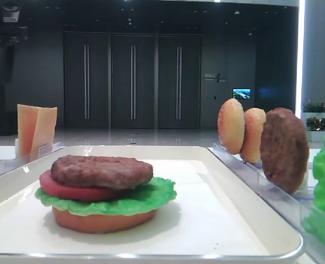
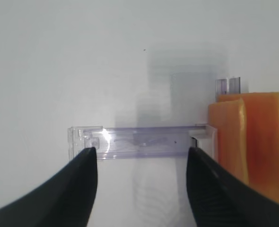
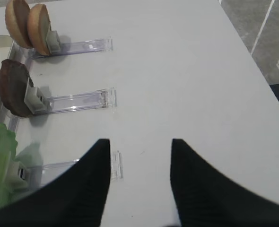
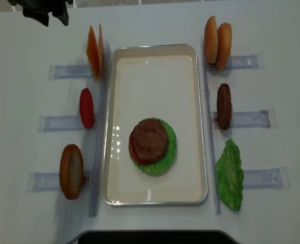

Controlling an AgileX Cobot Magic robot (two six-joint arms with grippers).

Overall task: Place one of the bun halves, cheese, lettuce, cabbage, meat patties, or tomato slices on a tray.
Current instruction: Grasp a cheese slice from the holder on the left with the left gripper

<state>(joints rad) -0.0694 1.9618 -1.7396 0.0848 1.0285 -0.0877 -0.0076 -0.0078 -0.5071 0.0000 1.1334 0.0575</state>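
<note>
L gripper (image 2: 140, 163) open over rack (image 2: 139, 142) by cheese (image 2: 246, 144)

Both grippers have matte black fingers that taper to blunt tips. On the right gripper (image 3: 139, 156) the fingers (image 3: 90, 189) carry a fine ribbed texture along their inner faces. The left gripper (image 2: 142, 163) has fingers (image 2: 215, 198) of the same black, finely ribbed material. From overhead, a black arm (image 4: 43, 10) shows as a bulky dark shape.

Low tray-level (image 1: 250, 231) view, overhead view — same tray, wrist cameras down close
</note>
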